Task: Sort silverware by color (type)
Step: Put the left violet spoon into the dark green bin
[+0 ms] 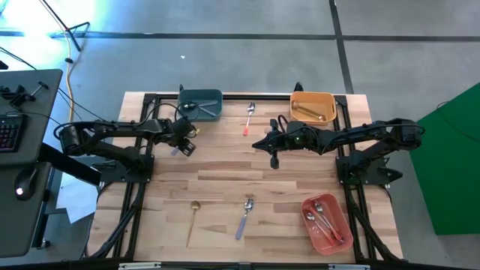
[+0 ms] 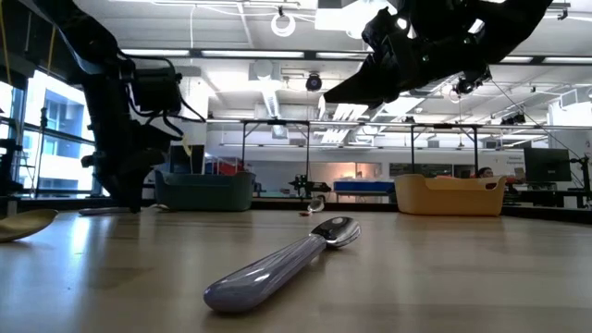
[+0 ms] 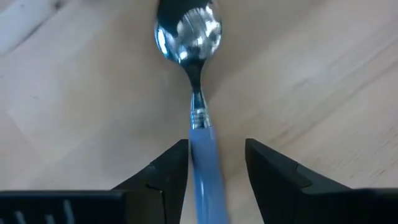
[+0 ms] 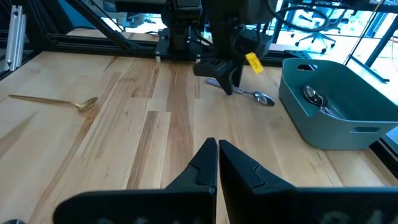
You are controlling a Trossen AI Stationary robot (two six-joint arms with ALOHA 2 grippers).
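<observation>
Left gripper (image 3: 216,163) low beside teal bin (image 1: 201,105), fingers straddling lavender spoon (image 3: 194,93) on table, not yet clamped, right gripper (image 4: 217,155) pressed closed, empty, mid-table

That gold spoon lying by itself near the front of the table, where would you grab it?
Probably mid-handle. The gold spoon lies flat on the table, its long slim handle running toward the front edge, bowl at the far end. An end effector coming straight down, fingers straddling the handle crosswise, should catch it; the flat, wide bowl looks harder to pinch.
</observation>
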